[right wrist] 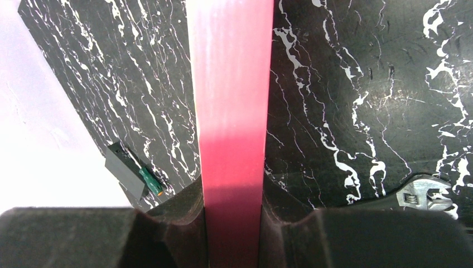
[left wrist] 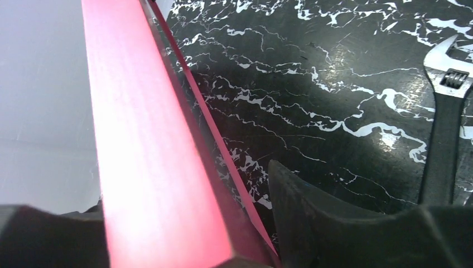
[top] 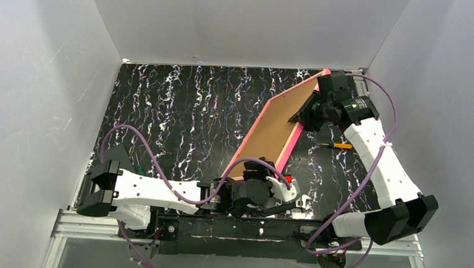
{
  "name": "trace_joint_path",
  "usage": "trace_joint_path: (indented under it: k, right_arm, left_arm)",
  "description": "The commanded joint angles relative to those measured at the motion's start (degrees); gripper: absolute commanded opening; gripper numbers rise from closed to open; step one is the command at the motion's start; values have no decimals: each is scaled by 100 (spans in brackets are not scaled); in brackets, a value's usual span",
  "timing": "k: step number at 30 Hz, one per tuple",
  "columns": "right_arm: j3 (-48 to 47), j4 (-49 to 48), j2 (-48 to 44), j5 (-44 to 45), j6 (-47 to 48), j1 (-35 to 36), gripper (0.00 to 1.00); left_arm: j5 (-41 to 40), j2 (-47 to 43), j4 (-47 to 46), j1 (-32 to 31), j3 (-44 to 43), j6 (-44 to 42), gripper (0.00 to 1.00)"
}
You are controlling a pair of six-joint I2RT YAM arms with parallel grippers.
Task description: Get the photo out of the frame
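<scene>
Frame (top: 271,136) propped tilted off the table (top: 180,105), brown back panel (top: 282,121) facing up. Photo not visible, presumably inside underneath. Right gripper (right wrist: 232,192) pinches the right pink rim to steady it. Left gripper (left wrist: 184,218) straddles the near rim; can't tell if clamped.

One frame (top: 271,131); one adjustable wrench (left wrist: 443,128); two screwdrivers (top: 339,145) (right wrist: 149,180); two end effectors (top: 262,171) (top: 312,111).
</scene>
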State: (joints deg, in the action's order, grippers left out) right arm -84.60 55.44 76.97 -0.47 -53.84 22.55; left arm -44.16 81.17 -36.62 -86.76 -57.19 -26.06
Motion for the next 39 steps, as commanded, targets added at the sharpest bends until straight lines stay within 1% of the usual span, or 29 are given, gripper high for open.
trace_joint_path:
  k: [1,5,7,9,10,14,15,17,19,22,24,26,29,31,34,39]
  right_arm:
    - [-274,-288,20,188,-205,96,1]
    - [-303,-356,12,186,-90,123,1]
    - [-326,-438,-2,199,57,166,1]
    - [-338,-544,6,184,212,232,1]
    - [-350,-566,21,161,262,252,5]
    - [-512,-602,107,87,524,293,43]
    - [-559,-619,100,-77,588,303,52]
    - [-700,-641,86,-101,751,304,67]
    - [-1082,-515,109,-79,955,295,76]
    - [-1775,-255,194,15,1197,280,84]
    - [-2235,-170,267,-4,1365,268,86]
    - [-2698,23,336,13,1478,252,86]
    - [-3019,216,281,377,1605,203,86]
    - [-2849,167,116,480,1633,169,86]
    - [-2249,-41,-194,543,1633,138,85]
    - [-1321,-177,-467,386,1574,130,84]
  left_arm:
    - [-519,-261,73,-16,-240,272,47]
    - [-471,-499,388,-19,-183,493,28]
    - [-472,-587,612,-8,-183,658,14]
    - [-472,-668,802,0,-183,814,5]
    - [-482,-712,889,15,-179,920,0]
    - [-516,-953,1286,106,-183,1284,0]
    - [-542,-1025,1439,139,-185,1376,0]
    - [-628,-1174,1697,210,-157,1600,0]
    - [-693,-1411,2090,344,-123,1944,0]
    - [-604,-1767,2631,654,30,2528,0]
    - [-549,-1988,2985,860,89,3004,0]
    - [-539,-2192,3280,1042,103,3302,0]
    - [-507,-2484,3612,1341,95,3750,0]
    - [-418,-2651,3900,1577,123,4041,0]
    - [-188,-2863,4158,2013,262,4507,0]
    - [-84,-3335,4339,2836,549,5021,0]
